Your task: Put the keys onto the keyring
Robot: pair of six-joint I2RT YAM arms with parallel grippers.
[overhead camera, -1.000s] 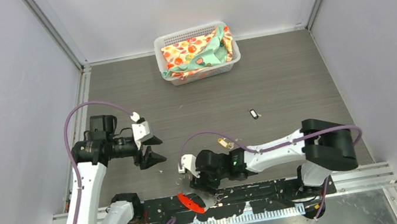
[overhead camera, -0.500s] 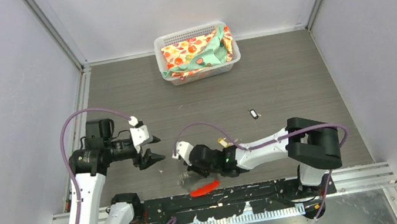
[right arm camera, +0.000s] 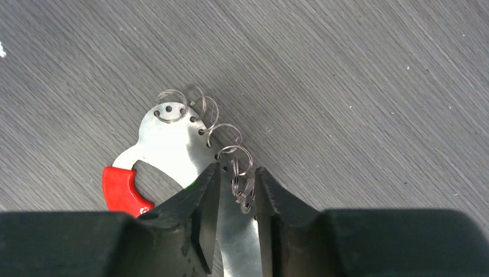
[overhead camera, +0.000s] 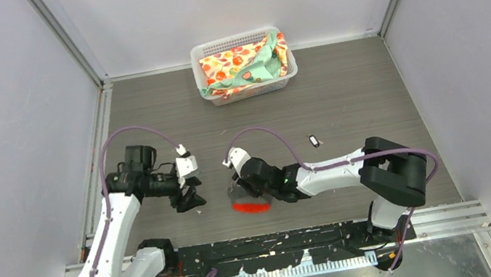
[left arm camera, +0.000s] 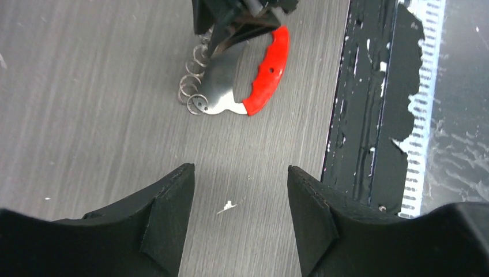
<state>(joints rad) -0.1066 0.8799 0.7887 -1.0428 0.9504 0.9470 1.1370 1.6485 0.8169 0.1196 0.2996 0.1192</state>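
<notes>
The keyring [overhead camera: 250,207], a curved silver plate with a red tag and several small wire loops, lies flat on the table. My right gripper [overhead camera: 241,187] is over it. In the right wrist view the jaws of the right gripper [right arm camera: 236,170] stand slightly apart, straddling the loops [right arm camera: 242,179] and the plate's edge [right arm camera: 167,135] without pinching them. My left gripper [overhead camera: 193,192] is open to the left of the keyring, and the left wrist view shows bare table between its fingers [left arm camera: 173,202], with the red tag [left arm camera: 268,69] ahead. A black-headed key [overhead camera: 313,141] lies further right.
A white basket [overhead camera: 235,38] holding patterned cloth [overhead camera: 246,65] stands at the back. A black perforated rail [overhead camera: 316,238] runs along the near edge and appears to the right in the left wrist view as the rail [left arm camera: 369,115]. Grey walls enclose the sides.
The right gripper carried the keyring from the near rail out onto the table, and its jaws now stand slightly apart. The left gripper lowered a little.
</notes>
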